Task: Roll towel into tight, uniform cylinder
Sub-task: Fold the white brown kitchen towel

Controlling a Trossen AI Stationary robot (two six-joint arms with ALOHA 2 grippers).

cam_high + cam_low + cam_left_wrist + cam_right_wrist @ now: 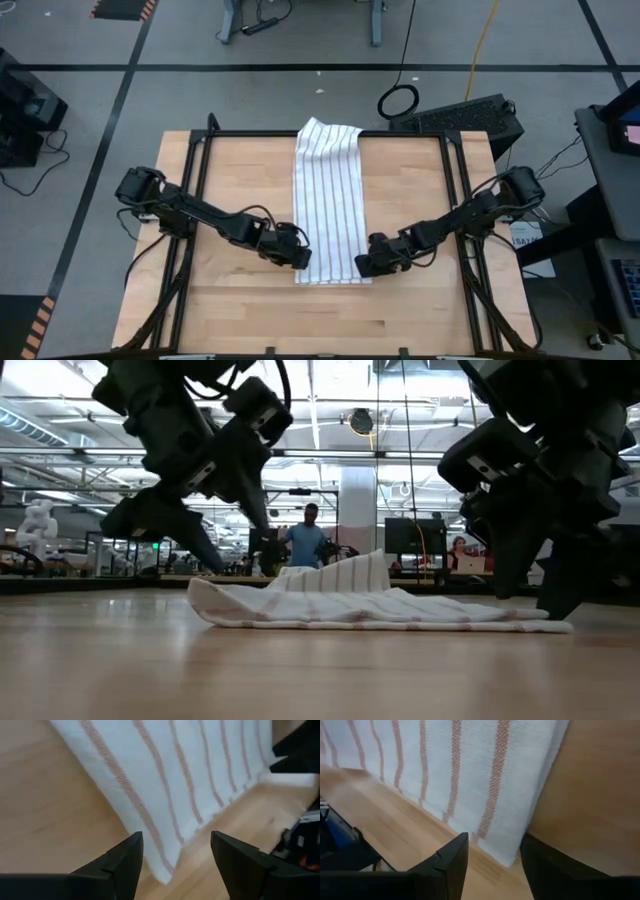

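Note:
The white towel with thin stripes (328,200) lies flat along the middle of the wooden table, its far end hanging over the far edge. My left gripper (298,258) is open just above the towel's near left corner (162,870). My right gripper (362,266) is open just above the near right corner (512,857). In the low view the towel (360,605) lies in shallow folds, and both grippers stand over its two ends.
The towel's far end (328,130) drapes over the table's far edge. Bare wood (330,320) lies between the towel's near edge and the table's near edge. Black frame rails (200,170) run along both sides. People stand in the room beyond the table.

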